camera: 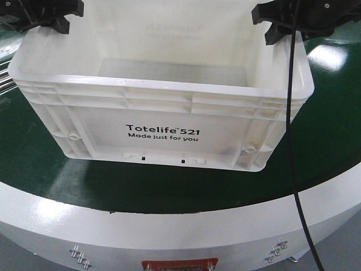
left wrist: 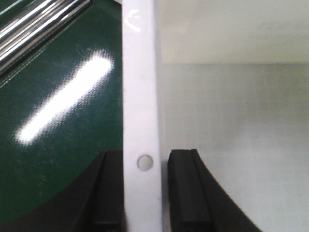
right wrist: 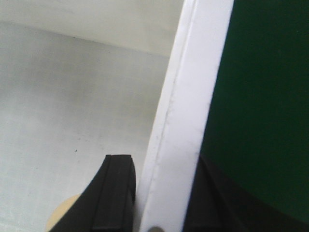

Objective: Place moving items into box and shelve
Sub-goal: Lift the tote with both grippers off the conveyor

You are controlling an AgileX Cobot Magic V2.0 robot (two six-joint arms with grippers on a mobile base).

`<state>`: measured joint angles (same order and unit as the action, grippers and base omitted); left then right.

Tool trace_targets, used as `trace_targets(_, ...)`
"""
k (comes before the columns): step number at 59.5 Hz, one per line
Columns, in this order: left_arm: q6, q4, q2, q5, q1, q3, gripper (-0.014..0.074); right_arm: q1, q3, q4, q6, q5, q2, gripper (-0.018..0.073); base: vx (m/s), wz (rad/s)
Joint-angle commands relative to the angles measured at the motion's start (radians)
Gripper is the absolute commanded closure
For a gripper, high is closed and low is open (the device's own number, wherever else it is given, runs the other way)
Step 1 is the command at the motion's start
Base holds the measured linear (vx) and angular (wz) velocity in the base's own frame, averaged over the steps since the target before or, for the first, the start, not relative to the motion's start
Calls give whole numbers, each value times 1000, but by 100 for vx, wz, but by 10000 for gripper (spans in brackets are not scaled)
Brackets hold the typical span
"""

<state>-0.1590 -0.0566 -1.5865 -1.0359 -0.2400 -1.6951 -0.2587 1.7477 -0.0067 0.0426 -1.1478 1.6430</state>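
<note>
box [camera: 163,107] on green table [camera: 169,189], cable [camera: 291,141] across front

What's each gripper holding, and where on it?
Both grip the white Totelife tote by its rim: left gripper on one side wall, right gripper on the opposite.

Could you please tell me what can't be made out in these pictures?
1. Contents: in the front view, the near wall of the box hides much of its floor. The right wrist view shows only a pale yellow sliver, behind a finger and cut off by the frame edge.
2. Grip: the left gripper and right gripper straddle the rim, but it is unclear whether they press on it.
3. Front view: the top edge crops both grippers.
</note>
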Motion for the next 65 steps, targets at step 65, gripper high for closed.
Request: trace_targets(65, 18, 31, 122, 82, -5, -50, 613, -9, 44, 115, -56, 116, -105, 572, 0, 0)
